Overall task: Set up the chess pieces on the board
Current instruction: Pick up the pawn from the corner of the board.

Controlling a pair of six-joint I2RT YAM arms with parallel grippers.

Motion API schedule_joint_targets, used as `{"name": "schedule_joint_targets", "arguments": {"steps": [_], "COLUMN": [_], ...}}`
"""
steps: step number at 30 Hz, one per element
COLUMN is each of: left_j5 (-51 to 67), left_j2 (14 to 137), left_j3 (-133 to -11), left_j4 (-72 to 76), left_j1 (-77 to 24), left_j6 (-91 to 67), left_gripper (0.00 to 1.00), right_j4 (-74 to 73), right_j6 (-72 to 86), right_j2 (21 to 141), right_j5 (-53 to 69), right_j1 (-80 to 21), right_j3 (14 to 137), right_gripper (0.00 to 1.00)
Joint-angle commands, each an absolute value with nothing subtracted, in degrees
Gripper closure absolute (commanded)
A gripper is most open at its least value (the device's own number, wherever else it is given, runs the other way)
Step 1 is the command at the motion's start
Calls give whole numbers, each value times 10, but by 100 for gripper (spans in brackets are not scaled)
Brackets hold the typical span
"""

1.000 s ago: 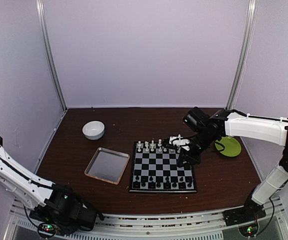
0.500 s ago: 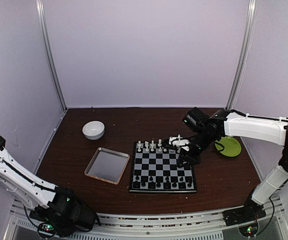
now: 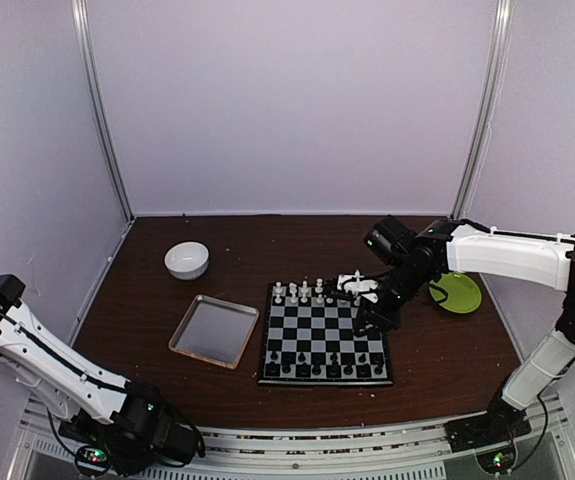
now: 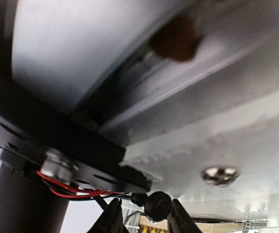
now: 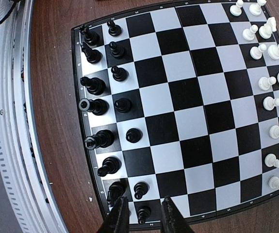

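The board (image 3: 312, 322) lies mid-table, and the right wrist view shows it too (image 5: 178, 104). Black chess pieces (image 3: 327, 362) stand in its two near rows. White chess pieces (image 3: 305, 292) stand along the far rows. In the right wrist view the black ones (image 5: 100, 104) are on the left and the white ones (image 5: 275, 102) on the right. My right gripper (image 3: 369, 322) hovers over the board's right side. It is open (image 5: 144, 218), with a black pawn (image 5: 143, 213) standing below between its fingers. My left gripper (image 4: 145, 221) is open under the table's front rail.
A silver tray (image 3: 214, 330) lies left of the board. A white bowl (image 3: 187, 260) sits behind the tray. A green plate (image 3: 457, 293) is at the right. A metal rail (image 3: 297, 450) runs along the front edge, and the left wrist view shows its underside (image 4: 188, 121).
My left arm has shifted slightly, its wrist sliding a little right and lower under the front rail. The right arm and the pieces have not moved.
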State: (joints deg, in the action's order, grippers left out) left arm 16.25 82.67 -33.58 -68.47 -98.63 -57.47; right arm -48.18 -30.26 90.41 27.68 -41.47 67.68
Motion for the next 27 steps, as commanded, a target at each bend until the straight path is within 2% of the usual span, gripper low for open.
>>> {"name": "schedule_joint_targets", "arguments": {"steps": [1, 6, 14, 27], "left_j5": [101, 94, 105, 86], "left_j2": [847, 846, 822, 809], "left_j3": [-355, -358, -330, -330], "left_j4": [-642, -622, -583, -549], "left_j1": [-985, -984, -983, -978], "left_j6": [-550, -542, -527, -476], "left_gripper": [66, 66, 72, 71], "right_j4": [-488, -489, -490, -491], "right_j6": [-303, -303, -302, -302], "right_j2": [911, 913, 915, 920], "right_j5": [285, 284, 283, 280], "right_j1": [-420, -423, -424, -428], "right_j3": [693, 693, 694, 697], "right_gripper": [77, 77, 77, 77]}}
